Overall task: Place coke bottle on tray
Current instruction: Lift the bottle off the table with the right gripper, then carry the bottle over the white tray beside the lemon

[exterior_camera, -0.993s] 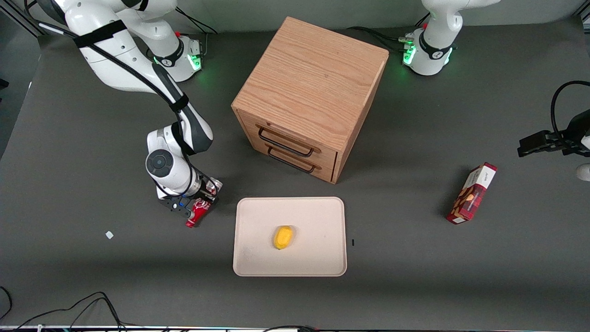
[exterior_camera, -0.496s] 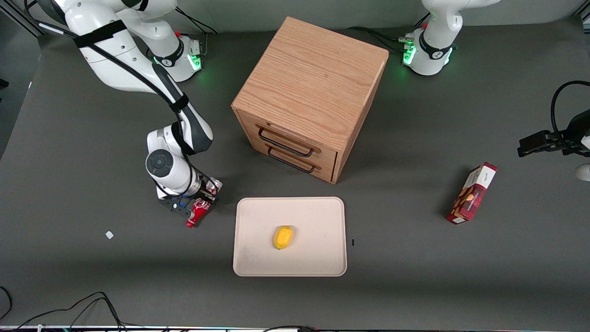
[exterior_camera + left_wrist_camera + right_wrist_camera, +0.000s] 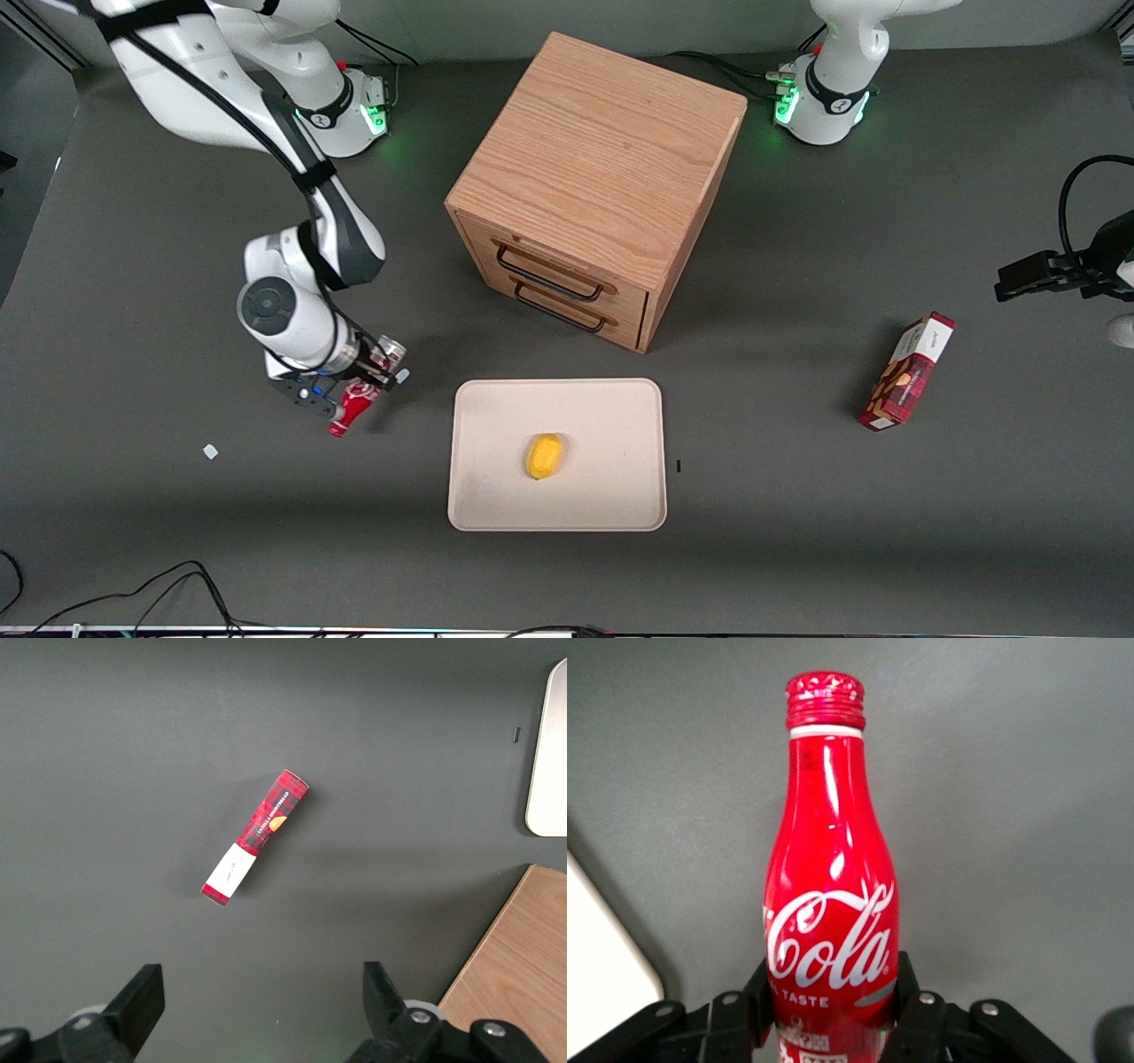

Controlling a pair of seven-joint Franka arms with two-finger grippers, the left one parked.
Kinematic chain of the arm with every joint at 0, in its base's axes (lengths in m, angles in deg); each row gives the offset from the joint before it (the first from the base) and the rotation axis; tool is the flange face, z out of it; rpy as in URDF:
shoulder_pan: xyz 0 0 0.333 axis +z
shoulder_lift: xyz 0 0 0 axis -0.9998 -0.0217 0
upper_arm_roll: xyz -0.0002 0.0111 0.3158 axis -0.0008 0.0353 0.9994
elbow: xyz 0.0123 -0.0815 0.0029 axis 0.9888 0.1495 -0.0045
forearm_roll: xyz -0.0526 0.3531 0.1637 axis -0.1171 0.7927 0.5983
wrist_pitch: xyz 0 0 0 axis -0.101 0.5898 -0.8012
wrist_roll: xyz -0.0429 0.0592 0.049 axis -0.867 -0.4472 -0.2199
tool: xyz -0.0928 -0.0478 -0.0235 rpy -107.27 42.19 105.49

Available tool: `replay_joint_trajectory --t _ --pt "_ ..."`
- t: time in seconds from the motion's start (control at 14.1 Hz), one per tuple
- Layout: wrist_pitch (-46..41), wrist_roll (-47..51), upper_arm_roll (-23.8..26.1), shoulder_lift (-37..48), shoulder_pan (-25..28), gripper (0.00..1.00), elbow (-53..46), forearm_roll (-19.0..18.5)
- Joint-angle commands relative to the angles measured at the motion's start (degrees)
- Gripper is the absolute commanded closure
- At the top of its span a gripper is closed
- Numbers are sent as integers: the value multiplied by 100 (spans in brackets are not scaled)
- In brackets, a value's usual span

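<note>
Cream tray (image 3: 611, 416) lay nearest, a yellow fruit (image 3: 544, 455) at its middle. Slightly farther, toward the working arm's end, the gripper (image 3: 353, 392) clamped the coke bottle (image 3: 351, 408) above the table; carry it away from the tray, I judged.

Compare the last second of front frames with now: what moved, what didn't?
The gripper, shut on the coke bottle, has shifted with it away from the tray, toward the working arm's end of the table, and seems to have lifted. The grip held throughout. The tray, the yellow fruit on it, the drawer cabinet and the snack box stayed put.
</note>
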Motion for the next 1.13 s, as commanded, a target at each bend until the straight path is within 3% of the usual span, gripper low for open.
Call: replay_joint_trajectory --t 0.0,0.14,0.5,0.78,1.06 --pt "-1812 -538 27 571 -163 100 -743 68" --pt "-2924 -909 27 563 -181 100 -1562 148" --pt "-4473 -1288 18 248 -190 100 -3372 323" --pt "-4537 -1218 27 -1226 90 100 -5007 543" --pt "-3907 -1289 27 -2309 371 100 -5713 552"
